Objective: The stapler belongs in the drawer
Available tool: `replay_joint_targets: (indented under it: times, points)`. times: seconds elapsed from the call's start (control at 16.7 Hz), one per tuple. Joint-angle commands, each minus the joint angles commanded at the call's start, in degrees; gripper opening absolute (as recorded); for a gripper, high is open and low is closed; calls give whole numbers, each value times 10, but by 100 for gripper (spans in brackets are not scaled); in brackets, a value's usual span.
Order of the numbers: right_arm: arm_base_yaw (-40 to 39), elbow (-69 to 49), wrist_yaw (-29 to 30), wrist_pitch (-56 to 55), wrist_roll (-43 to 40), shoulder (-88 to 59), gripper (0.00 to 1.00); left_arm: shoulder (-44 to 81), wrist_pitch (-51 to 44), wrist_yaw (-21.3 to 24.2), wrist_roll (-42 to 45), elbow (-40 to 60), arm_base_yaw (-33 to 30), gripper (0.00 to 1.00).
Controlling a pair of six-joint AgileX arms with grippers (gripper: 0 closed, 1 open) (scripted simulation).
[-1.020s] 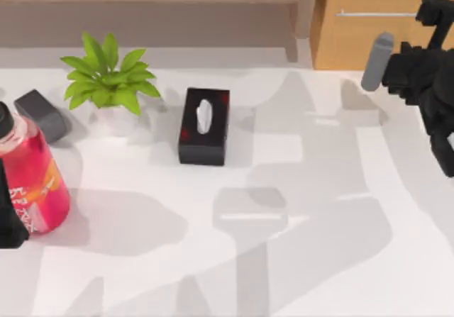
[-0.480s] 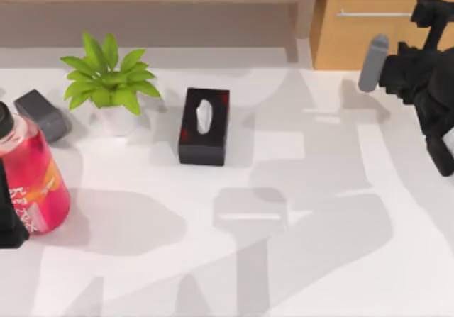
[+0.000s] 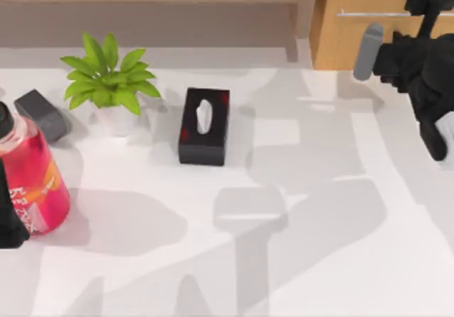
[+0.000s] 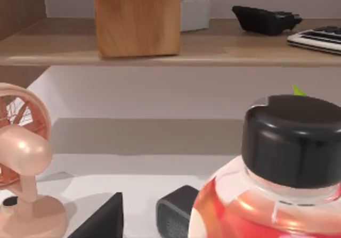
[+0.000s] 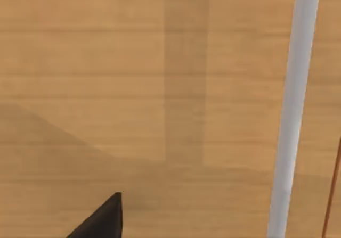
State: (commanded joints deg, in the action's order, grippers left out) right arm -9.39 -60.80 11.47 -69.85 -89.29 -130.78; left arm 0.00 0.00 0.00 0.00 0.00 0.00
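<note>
A small speaker (image 3: 41, 114) is seen lying on the bench (image 3: 298, 260) at its far left, just beside the red bottle (image 3: 32, 175) and left of the potted plant (image 3: 108, 81); in the left wrist view its dark end (image 4: 173, 219) is seen next to the bottle's black cap. The black tissue box (image 3: 204, 126) is placed near the middle. The drawer (image 3: 369, 40) is shut at the back right, its silver handle (image 5: 292, 115) seen close up by the right wrist camera. The right gripper (image 3: 425, 8) is held against the drawer front at the handle; whether its jaws are open or closed cannot be told. The left arm (image 3: 8, 218) is parked at the left edge in front of the bottle, its jaws likewise impossible to judge.
</note>
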Motion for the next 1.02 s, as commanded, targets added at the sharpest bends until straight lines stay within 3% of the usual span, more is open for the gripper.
replay_joint_targets:
  times: [0.06,0.84,1.02]
  points:
    - [0,0,0,0,0,0,100,0,0,0,0,0,0,100]
    - [0,0,0,0,0,0,2,0,0,0,0,0,0,100]
    - [0,0,0,0,0,0,0,0,0,0,0,0,0,100]
